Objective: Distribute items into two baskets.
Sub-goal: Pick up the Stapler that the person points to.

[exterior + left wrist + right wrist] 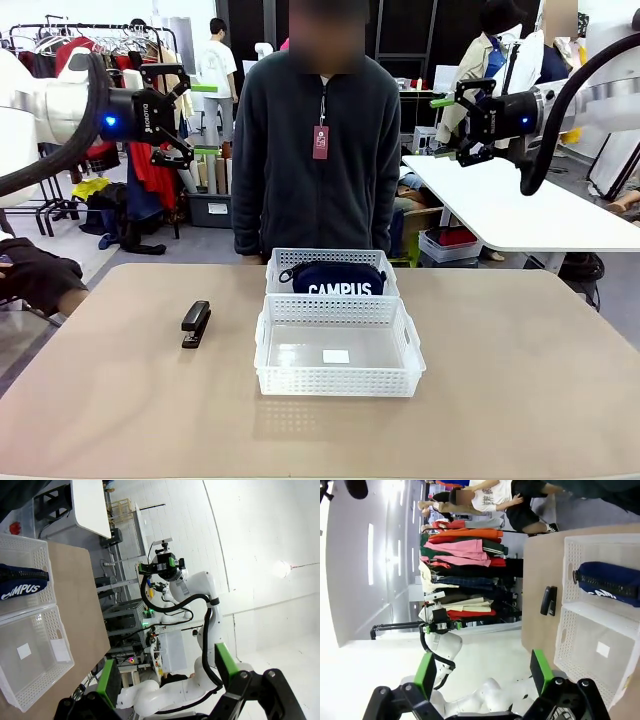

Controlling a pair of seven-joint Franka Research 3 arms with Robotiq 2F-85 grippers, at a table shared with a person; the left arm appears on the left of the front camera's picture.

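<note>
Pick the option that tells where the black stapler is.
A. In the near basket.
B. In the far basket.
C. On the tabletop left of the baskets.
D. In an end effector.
C: the stapler lies on the table, left of the near basket.

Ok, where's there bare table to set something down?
Right of the near basket and far basket, the table is bare to its edge; so is the strip before the near basket. The stapler lies left. The pouch crowds the far basket.

navy pouch [20, 582] in basket [27, 547], labelled basket [50, 672] just beside
</note>
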